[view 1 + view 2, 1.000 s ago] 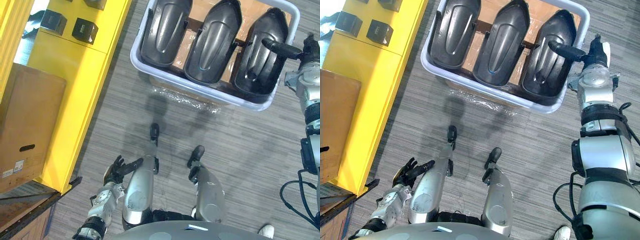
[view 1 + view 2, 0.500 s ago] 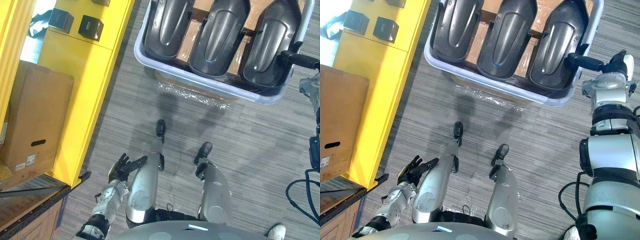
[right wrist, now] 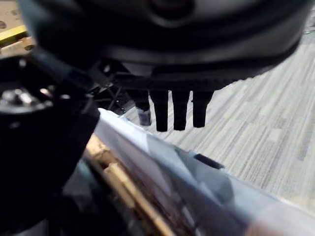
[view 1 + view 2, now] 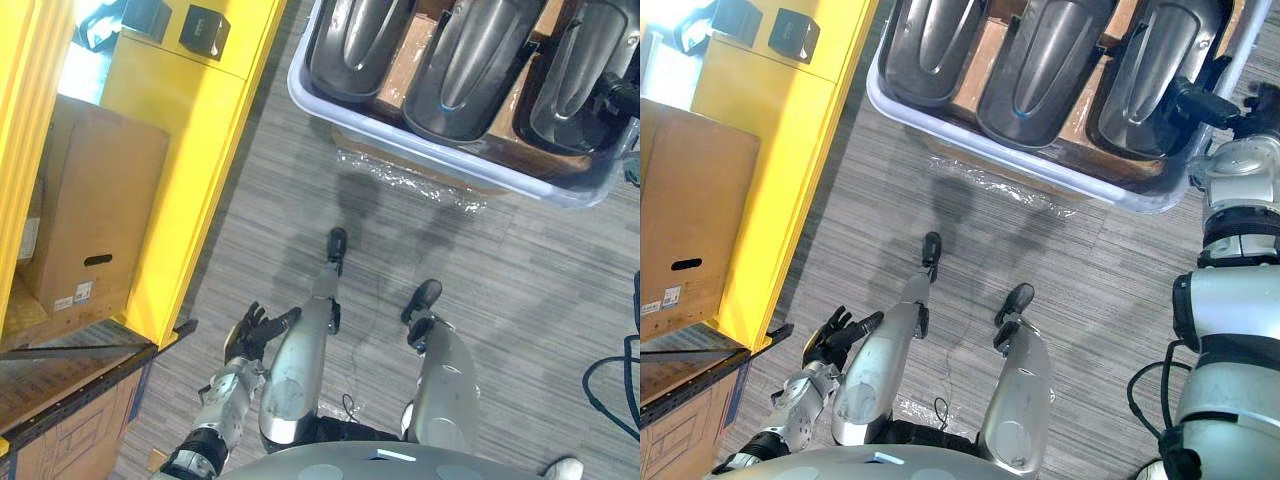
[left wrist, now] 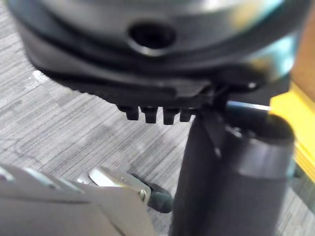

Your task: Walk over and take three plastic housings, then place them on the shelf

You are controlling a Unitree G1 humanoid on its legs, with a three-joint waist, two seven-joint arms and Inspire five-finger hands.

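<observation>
My right hand, fingers straight, holding nothing, hovers at right rim of pale lavender plastic tub, ready for rightmost of three dark grey moulded plastic housings inside tub. My left hand hangs loose-fingered, well short of tub.

I see three dark housings side by side in the pale bin. My right hand is at its right rim.
</observation>
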